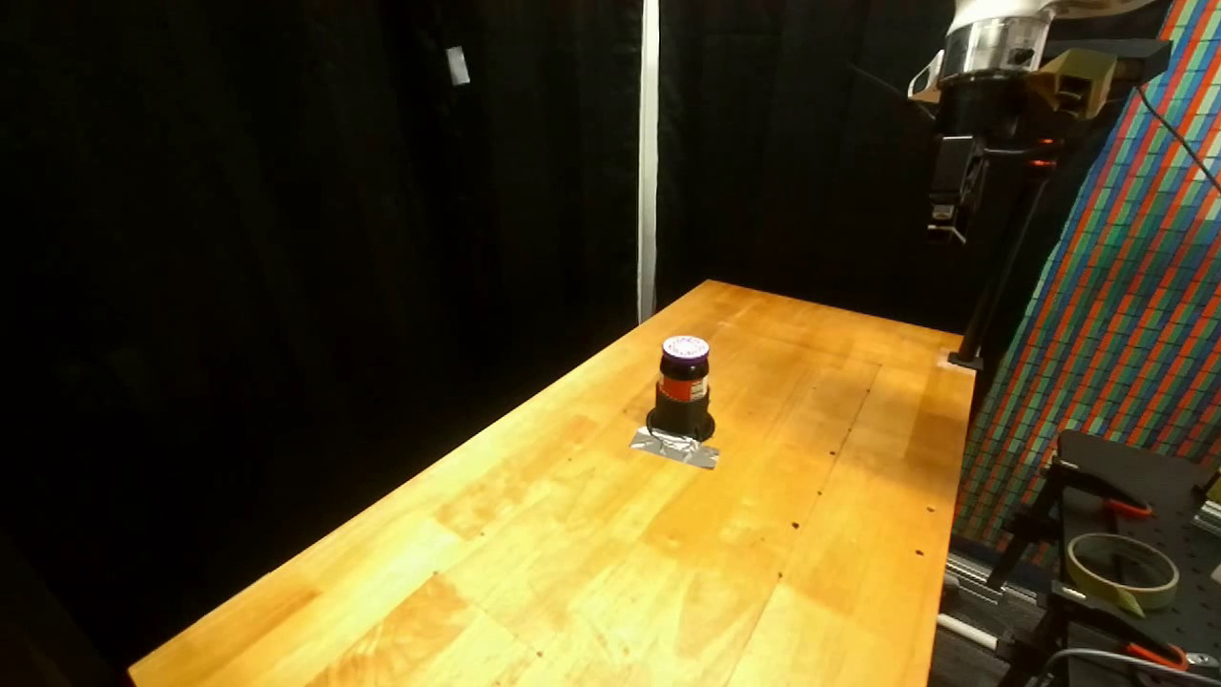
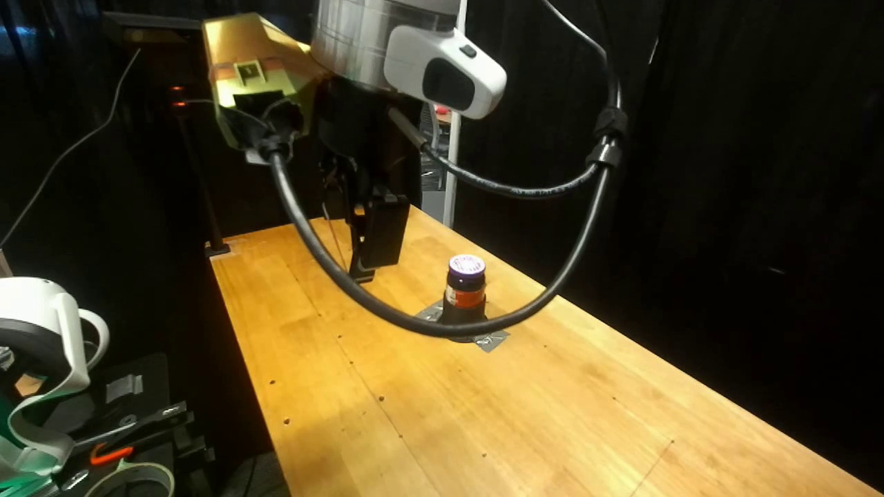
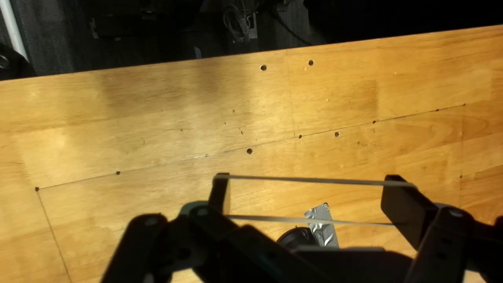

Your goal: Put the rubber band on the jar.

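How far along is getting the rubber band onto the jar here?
Done: the thin greyish rubber band looks picked up, stretched around the spread jaws. In hand: the jaws hold it apart from the dark cylindrical jar with an orange-red label. Left, likely: moving it over the jar, lowering it and letting go; no band shows on the jar in either exterior view.

arm point(image 1: 997, 10) white | collar point(image 2: 356, 45) silvery | cable point(image 2: 442, 327) black | tool point(image 3: 308, 196) seemingly mostly black
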Tool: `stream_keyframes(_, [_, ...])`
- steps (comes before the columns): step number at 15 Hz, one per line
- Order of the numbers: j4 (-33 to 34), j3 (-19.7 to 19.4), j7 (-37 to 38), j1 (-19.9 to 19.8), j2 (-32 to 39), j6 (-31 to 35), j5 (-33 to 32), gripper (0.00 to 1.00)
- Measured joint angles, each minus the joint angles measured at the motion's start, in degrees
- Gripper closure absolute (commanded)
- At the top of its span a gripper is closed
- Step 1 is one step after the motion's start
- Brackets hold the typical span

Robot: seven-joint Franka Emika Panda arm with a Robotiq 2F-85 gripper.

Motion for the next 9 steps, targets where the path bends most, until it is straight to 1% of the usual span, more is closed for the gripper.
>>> stream_keyframes(1, [0.1,0.4,0.0,0.0,0.0,1.1,1.0,0.0])
stream_keyframes(3, [1.8,2.6,1.6,0.1,0.2,2.7,2.1,0.0])
stream_keyframes(5, [5.8,6.0,6.2,0.3,1.7,2.8,1.5,0.0])
stream_keyframes(7, [11.3,9.9,13.9,0.4,5.0,2.7,-2.2,0.0])
stream_keyframes(9, [17.2,13.4,22.3,0.5,10.1,1.9,-7.7,0.0])
